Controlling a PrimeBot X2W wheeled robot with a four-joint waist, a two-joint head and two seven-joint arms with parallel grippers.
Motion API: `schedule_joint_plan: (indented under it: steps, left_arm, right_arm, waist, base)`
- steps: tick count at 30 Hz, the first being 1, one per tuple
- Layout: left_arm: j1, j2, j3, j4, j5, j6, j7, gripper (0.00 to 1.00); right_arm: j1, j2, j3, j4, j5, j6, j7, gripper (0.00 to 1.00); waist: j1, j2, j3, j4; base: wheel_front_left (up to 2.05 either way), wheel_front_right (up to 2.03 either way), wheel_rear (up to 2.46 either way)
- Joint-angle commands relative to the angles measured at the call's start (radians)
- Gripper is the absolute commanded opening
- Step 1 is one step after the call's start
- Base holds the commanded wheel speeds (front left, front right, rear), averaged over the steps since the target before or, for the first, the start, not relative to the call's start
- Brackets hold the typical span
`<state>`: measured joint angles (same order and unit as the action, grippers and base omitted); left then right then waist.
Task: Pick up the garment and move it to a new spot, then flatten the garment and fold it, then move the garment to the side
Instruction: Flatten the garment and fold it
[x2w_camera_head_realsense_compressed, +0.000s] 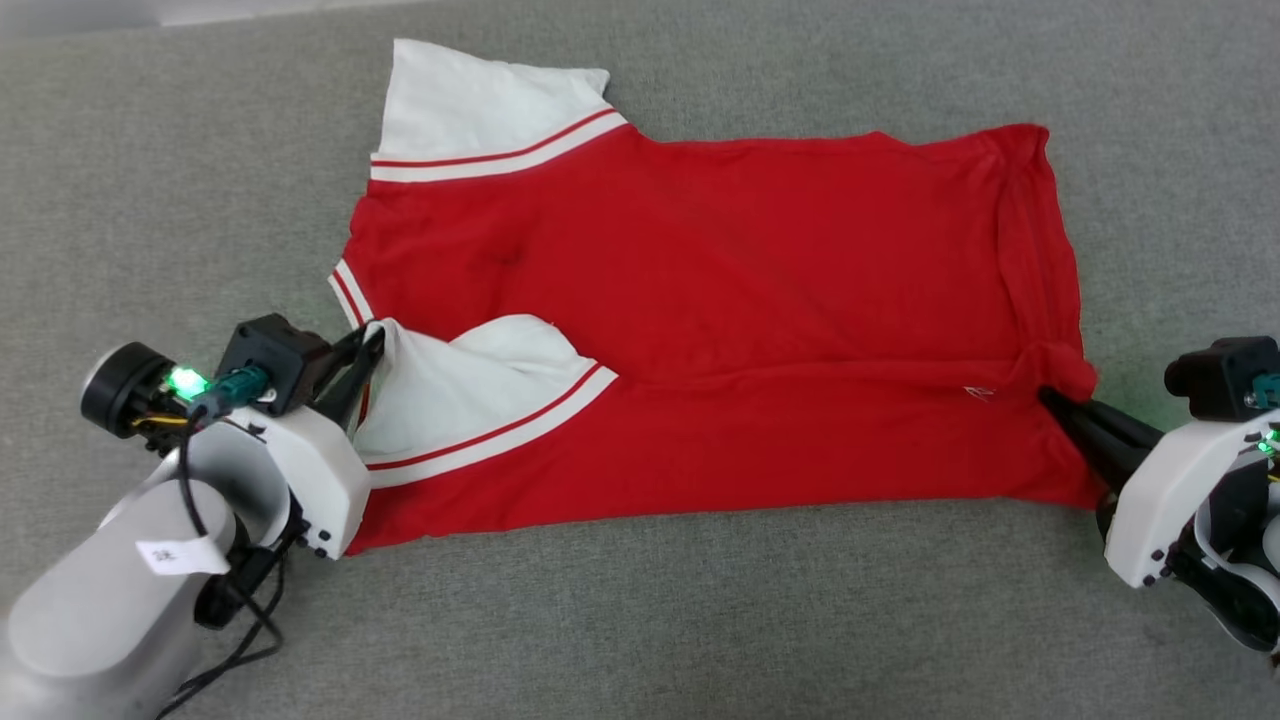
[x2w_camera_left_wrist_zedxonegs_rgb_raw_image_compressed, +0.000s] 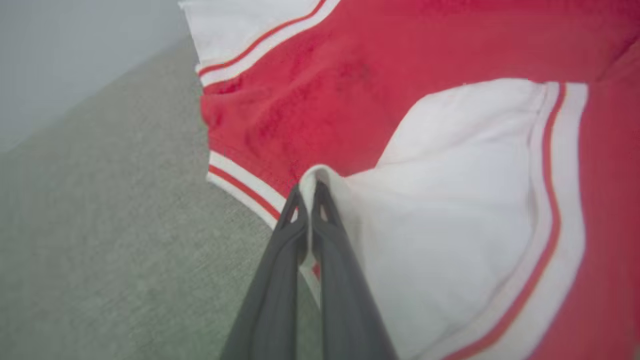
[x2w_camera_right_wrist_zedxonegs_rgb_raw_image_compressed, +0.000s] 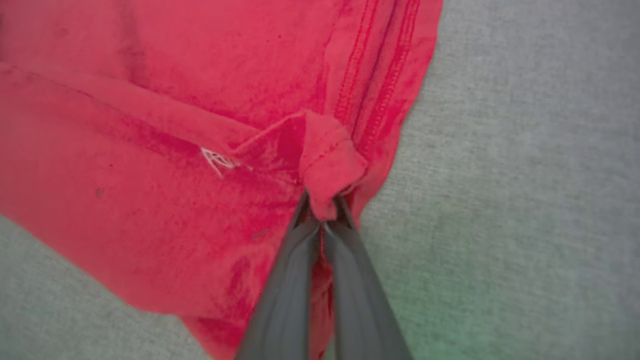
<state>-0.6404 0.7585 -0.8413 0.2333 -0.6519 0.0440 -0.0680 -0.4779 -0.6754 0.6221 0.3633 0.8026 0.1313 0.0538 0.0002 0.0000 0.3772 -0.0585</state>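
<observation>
Pinching a white sleeve fold at its tips, the left gripper grasps the red jersey; the right gripper clamps a bunched hem corner. Between them, the jersey lies spread on grey fabric surface.

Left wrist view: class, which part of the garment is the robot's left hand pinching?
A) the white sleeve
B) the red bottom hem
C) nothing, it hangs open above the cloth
A: the two dark fingers of the left hand are shut on a raised fold of the white sleeve of the garment.
</observation>
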Motion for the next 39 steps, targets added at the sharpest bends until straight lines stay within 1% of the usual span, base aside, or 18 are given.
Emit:
schedule_joint_plan:
  steps: [1, 5, 8, 9, 10, 11, 12, 17, 21, 23, 27, 32, 35, 39]
  left_arm:
    - [-0.013, -0.010, -0.008, 0.021, -0.001, -0.012, 0.006, 0.00]
    - [-0.032, -0.048, -0.033, 0.118, -0.010, -0.056, 0.014, 0.00]
    - [-0.042, -0.075, -0.047, 0.178, -0.006, -0.080, 0.003, 0.00]
    - [-0.044, -0.084, -0.048, 0.195, -0.009, -0.086, -0.001, 0.00]
    - [-0.046, -0.093, -0.045, 0.209, -0.023, -0.089, 0.000, 0.07]
    - [-0.047, -0.098, -0.044, 0.220, -0.032, -0.096, 0.007, 0.43]
    - [-0.049, -0.098, -0.047, 0.226, -0.031, -0.098, 0.012, 1.00]
    - [-0.070, -0.085, -0.028, 0.215, -0.051, -0.094, 0.020, 1.00]
    - [-0.090, -0.056, -0.009, 0.173, -0.075, -0.089, 0.068, 1.00]
    - [-0.102, -0.046, -0.002, 0.150, -0.103, -0.095, 0.113, 1.00]
    - [-0.142, -0.017, 0.002, 0.097, -0.166, -0.111, 0.262, 1.00]
    - [-0.187, -0.006, -0.015, 0.049, -0.282, -0.133, 0.507, 1.00]
    - [-0.204, 0.006, -0.043, 0.033, -0.335, -0.143, 0.647, 1.00]
    - [-0.197, 0.012, -0.075, 0.026, -0.401, -0.149, 0.789, 1.00]
  right_arm:
    - [-0.011, 0.007, 0.006, 0.012, -0.007, -0.001, 0.006, 0.00]
    - [-0.020, 0.024, 0.029, 0.033, -0.012, -0.001, 0.029, 0.00]
    - [-0.027, 0.028, 0.042, 0.032, -0.012, -0.001, 0.043, 0.00]
    - [-0.029, 0.028, 0.042, 0.029, -0.011, -0.001, 0.044, 0.05]
    - [-0.032, 0.026, 0.039, 0.022, -0.011, -0.001, 0.038, 0.29]
    - [-0.031, 0.025, 0.033, 0.015, -0.009, -0.001, 0.033, 0.85]
    - [-0.031, 0.020, 0.027, 0.005, -0.009, -0.001, 0.030, 1.00]
    - [-0.013, -0.002, -0.011, -0.044, -0.024, -0.001, 0.015, 1.00]
    - [0.005, -0.017, -0.051, -0.085, -0.046, -0.001, 0.019, 1.00]
    - [0.018, -0.022, -0.073, -0.102, -0.058, -0.001, 0.029, 1.00]
    - [0.040, -0.021, -0.111, -0.136, -0.073, -0.001, 0.061, 1.00]
    - [0.064, -0.010, -0.148, -0.167, -0.097, -0.001, 0.091, 1.00]
    - [0.073, 0.001, -0.153, -0.184, -0.109, -0.001, 0.111, 1.00]
    - [0.075, 0.010, -0.156, -0.198, -0.114, -0.001, 0.136, 1.00]
  waist:
    - [-0.0002, 0.0000, 0.015, -0.005]
    - [-0.0002, 0.0000, 0.021, -0.005]
    - [-0.0002, 0.0000, 0.011, -0.005]
    - [-0.0002, 0.0000, 0.004, -0.004]
    - [-0.0002, 0.0000, -0.006, -0.002]
    - [-0.0002, 0.0000, -0.018, 0.000]
    - [-0.0002, 0.0000, -0.030, 0.002]
    - [-0.0002, 0.0000, -0.094, 0.015]
    - [-0.0002, 0.0000, -0.131, 0.027]
    - [-0.0002, 0.0000, -0.144, 0.033]
    - [-0.0002, 0.0000, -0.157, 0.044]
    - [-0.0002, 0.0000, -0.165, 0.053]
    - [-0.0002, 0.0000, -0.168, 0.048]
    - [-0.0002, 0.0000, -0.167, 0.036]
  base:
    - [0.00, 0.00, 0.00]
    - [0.00, 0.00, 0.00]
    - [0.00, 0.00, 0.00]
    - [0.00, 0.00, 0.00]
    - [0.00, 0.00, 0.00]
    - [0.00, 0.00, 0.00]
    - [0.00, 0.00, 0.00]
    - [0.00, 0.00, 0.00]
    - [0.00, 0.00, 0.00]
    - [0.00, 0.00, 0.00]
    - [0.00, 0.00, 0.00]
    - [0.00, 0.00, 0.00]
    - [0.00, 0.00, 0.00]
    - [0.00, 0.00, 0.00]
